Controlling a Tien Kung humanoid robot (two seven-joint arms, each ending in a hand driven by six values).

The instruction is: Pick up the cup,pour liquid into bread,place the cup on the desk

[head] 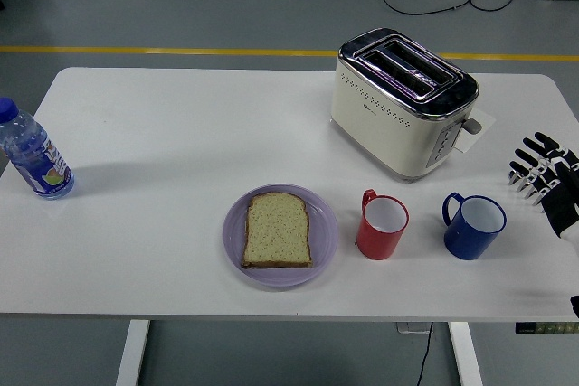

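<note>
A red cup [382, 226] stands upright near the table's front, handle to the upper left. A blue cup [474, 225] stands to its right, handle to the left. A slice of bread [277, 230] lies on a purple plate [324, 240] left of the red cup. My right hand [543, 174] is at the right edge, right of the blue cup and apart from it, fingers spread and empty. My left hand is out of view.
A cream toaster [403, 101] stands behind the cups. A water bottle [33, 155] stands at the table's left edge. A white paper [475, 133] lies by the toaster's right side.
</note>
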